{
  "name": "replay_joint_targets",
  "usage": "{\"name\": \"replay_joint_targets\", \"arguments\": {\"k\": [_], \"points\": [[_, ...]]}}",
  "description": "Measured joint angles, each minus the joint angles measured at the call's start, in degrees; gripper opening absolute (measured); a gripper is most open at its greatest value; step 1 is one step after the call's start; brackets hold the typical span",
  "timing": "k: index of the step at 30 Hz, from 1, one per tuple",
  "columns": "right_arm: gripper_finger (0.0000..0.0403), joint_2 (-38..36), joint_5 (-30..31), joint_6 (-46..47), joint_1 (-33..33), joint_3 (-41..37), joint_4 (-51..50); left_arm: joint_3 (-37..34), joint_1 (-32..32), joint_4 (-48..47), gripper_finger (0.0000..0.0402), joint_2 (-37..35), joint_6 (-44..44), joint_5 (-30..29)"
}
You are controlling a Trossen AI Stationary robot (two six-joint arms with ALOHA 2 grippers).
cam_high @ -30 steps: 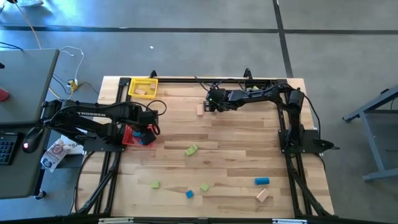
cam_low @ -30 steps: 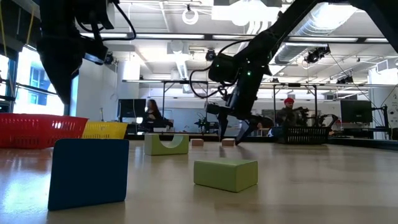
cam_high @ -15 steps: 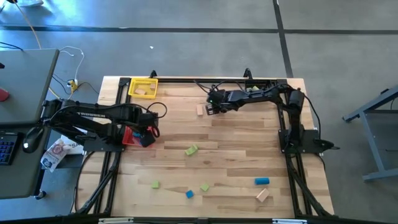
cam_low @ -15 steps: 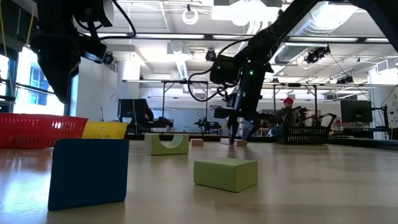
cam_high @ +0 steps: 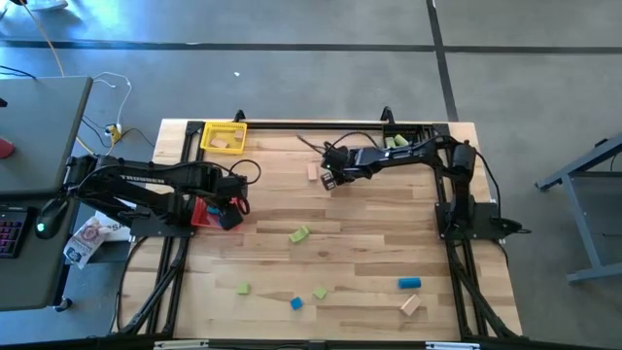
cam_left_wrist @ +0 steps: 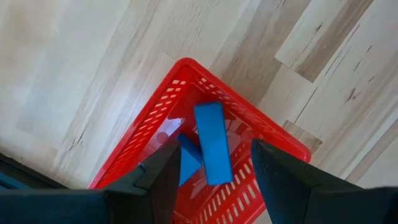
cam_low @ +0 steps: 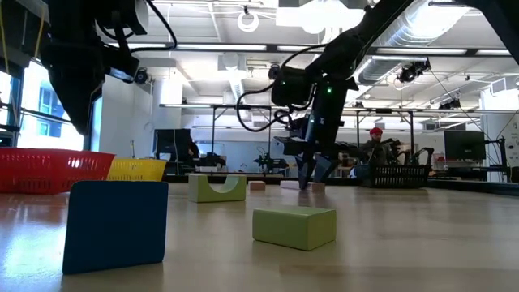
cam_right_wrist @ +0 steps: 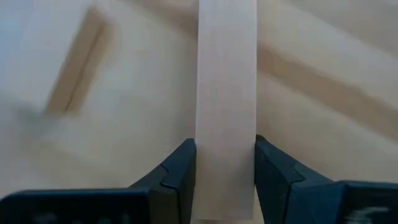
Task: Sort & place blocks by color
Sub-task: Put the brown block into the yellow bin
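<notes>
My right gripper (cam_high: 328, 180) is at the far middle of the table, shut on a plain tan bar (cam_right_wrist: 226, 93). A second tan block (cam_high: 313, 172) lies just to its left. My left gripper (cam_high: 225, 211) hangs open over the red bin (cam_left_wrist: 155, 118), which holds two blue blocks (cam_left_wrist: 211, 143). Loose green blocks (cam_high: 298, 234), blue blocks (cam_high: 409, 283) and a tan block (cam_high: 411, 304) lie on the near half of the table. My right gripper pinches the tan bar by its two long sides (cam_right_wrist: 202, 134) between its two fingers (cam_right_wrist: 180, 171). The fingers come from above, pointing down, and lie across the bar. I cannot tell whether the bar rests on the table or is just clear of it.
A yellow bin (cam_high: 224, 136) with a tan block inside stands at the far left corner. Two green pieces (cam_high: 394, 142) sit at the far edge by the right arm's base. In the low view, a blue cube (cam_low: 115, 223) and green blocks (cam_low: 293, 225) stand near the camera.
My right gripper has shut on the tan bar, its fingers closing from about half open. It has then shifted a little toward the table's near side. The tan block beside it has stayed in place.
</notes>
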Motion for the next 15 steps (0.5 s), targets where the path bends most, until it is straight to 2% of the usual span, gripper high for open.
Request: {"name": "replay_joint_targets", "arguments": {"k": [8,15], "points": [[0.0105,-4.5,-1.4,-3.7,4.9,-0.2,0.8,0.0,0.0,6.4,0.0181,0.0,-0.2,0.2],[0.0105,-7.3,-0.5,-8.6,10.6,-0.1,4.0,0.0,0.0,16.2,0.0181,0.0,-0.3,4.4]]}}
